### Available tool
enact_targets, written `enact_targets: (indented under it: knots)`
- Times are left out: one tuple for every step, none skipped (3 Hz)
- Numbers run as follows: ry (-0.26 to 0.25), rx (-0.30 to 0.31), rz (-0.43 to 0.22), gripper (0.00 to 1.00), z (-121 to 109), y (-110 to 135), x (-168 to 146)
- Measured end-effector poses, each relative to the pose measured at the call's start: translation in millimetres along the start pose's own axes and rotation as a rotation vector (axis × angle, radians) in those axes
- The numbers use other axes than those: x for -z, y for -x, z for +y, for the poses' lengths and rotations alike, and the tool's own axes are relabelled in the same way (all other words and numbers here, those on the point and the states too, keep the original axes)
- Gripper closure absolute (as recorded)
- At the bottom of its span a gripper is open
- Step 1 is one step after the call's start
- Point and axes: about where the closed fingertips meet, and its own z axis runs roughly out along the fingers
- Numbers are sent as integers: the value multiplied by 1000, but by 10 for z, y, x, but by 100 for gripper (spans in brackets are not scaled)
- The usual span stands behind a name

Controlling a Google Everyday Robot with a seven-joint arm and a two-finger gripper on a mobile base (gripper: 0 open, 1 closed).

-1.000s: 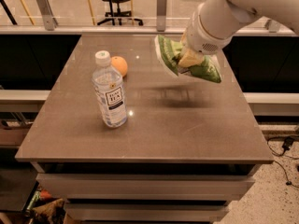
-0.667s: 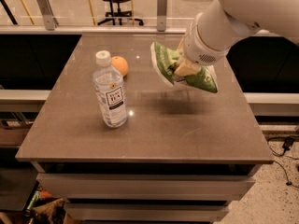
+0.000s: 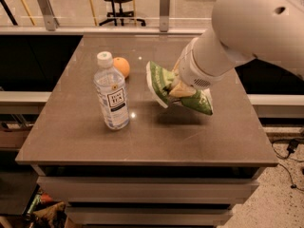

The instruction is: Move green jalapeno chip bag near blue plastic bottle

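The green jalapeno chip bag (image 3: 164, 85) hangs in the air just above the table (image 3: 147, 141), right of centre, its left end pointing toward the bottle. My gripper (image 3: 179, 89) is shut on the bag from above, at its middle; my white arm (image 3: 237, 32) comes in from the upper right and hides most of the fingers. The blue plastic bottle (image 3: 112, 99) stands upright with its white cap on, left of centre, about a bag's length left of the bag.
A small round orange fruit (image 3: 121, 66) lies on the table just behind the bottle. A railing with metal posts (image 3: 164, 4) runs behind the table. The table's front edge (image 3: 142, 161) is near; the floor drops off at the right.
My gripper has carried the bag left and toward the front, lower over the table, still right of centre. The bottle and fruit have not moved.
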Motion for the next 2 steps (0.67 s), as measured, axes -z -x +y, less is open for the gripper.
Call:
enact_targets:
  knots:
    - [56, -9, -18, 100, 170, 18, -145]
    - [148, 5, -45, 81, 309, 51, -306]
